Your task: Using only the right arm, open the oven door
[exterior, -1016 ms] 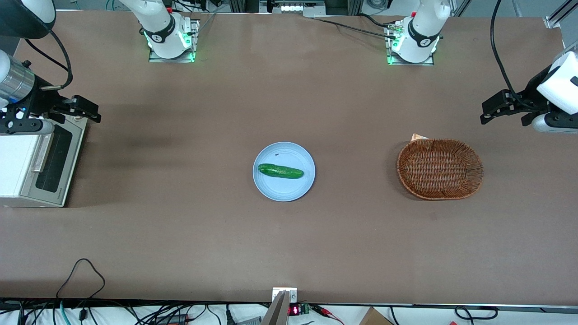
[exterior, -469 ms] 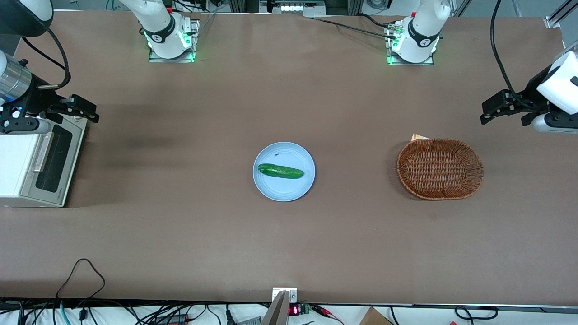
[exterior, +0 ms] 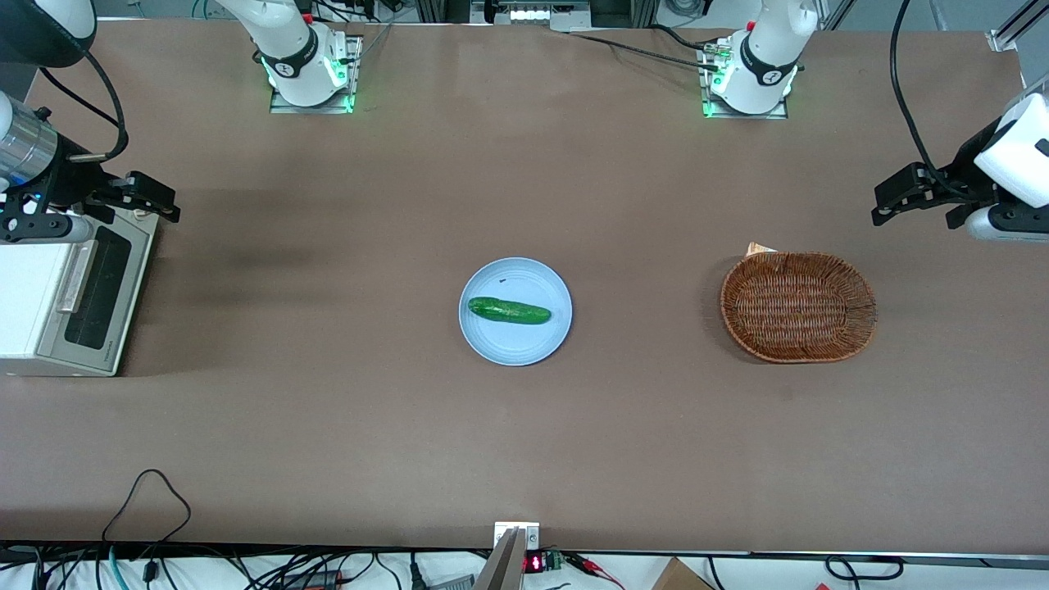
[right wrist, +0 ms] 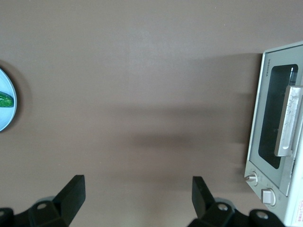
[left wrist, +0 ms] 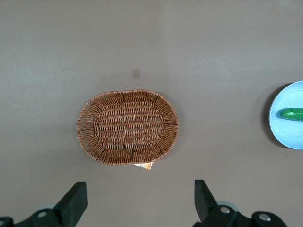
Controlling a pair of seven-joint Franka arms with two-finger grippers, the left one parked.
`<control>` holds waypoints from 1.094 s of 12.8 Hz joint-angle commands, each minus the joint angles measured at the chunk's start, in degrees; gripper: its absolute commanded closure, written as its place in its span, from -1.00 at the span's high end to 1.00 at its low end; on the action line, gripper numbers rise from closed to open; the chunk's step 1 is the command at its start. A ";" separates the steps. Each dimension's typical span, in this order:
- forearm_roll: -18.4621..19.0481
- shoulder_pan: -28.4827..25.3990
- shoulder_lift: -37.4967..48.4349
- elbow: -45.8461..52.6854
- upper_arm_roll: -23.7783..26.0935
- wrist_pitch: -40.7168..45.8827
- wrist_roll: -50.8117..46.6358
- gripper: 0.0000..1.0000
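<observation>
The cream-white toaster oven [exterior: 33, 307] stands at the working arm's end of the table. Its oven door [exterior: 98, 287] is shut, with a dark glass window and a silver bar handle [exterior: 72, 279]. The door also shows in the right wrist view [right wrist: 274, 123], with its handle [right wrist: 289, 120] and two knobs. The right arm's gripper [exterior: 150, 197] hangs high above the table beside the oven's corner farthest from the front camera. In the right wrist view the gripper [right wrist: 137, 194] is open and empty, with bare table between its fingers.
A light blue plate [exterior: 541, 340] with a green cucumber [exterior: 509, 310] lies mid-table; it also shows in the right wrist view [right wrist: 6, 106]. A brown wicker basket [exterior: 797, 306] sits toward the parked arm's end. Cables hang along the table's front edge.
The right arm's gripper and wrist shifted slightly toward the table's end and away from the front camera in the first half second. Since then nothing has visibly moved.
</observation>
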State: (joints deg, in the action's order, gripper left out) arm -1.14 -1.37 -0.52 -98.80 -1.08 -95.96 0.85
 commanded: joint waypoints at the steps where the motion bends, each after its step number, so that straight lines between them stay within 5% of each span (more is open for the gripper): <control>1: 0.44 0.40 -0.53 1.59 0.21 1.74 0.30 1.00; 6: 0.35 0.40 -0.62 1.59 0.21 1.74 -0.15 0.96; 7: 0.35 0.49 -0.71 1.59 0.21 1.74 -0.06 0.79; 10: 0.35 0.57 -0.88 2.46 0.12 5.58 1.17 -0.61; 11: 0.44 0.57 -1.15 2.99 0.12 6.56 1.43 -0.86; 14: 0.61 0.57 -1.59 3.35 0.12 6.57 1.88 -0.97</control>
State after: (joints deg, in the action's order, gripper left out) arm -1.13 -1.17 -1.10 -97.35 -1.09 -90.77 1.30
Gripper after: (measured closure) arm 0.758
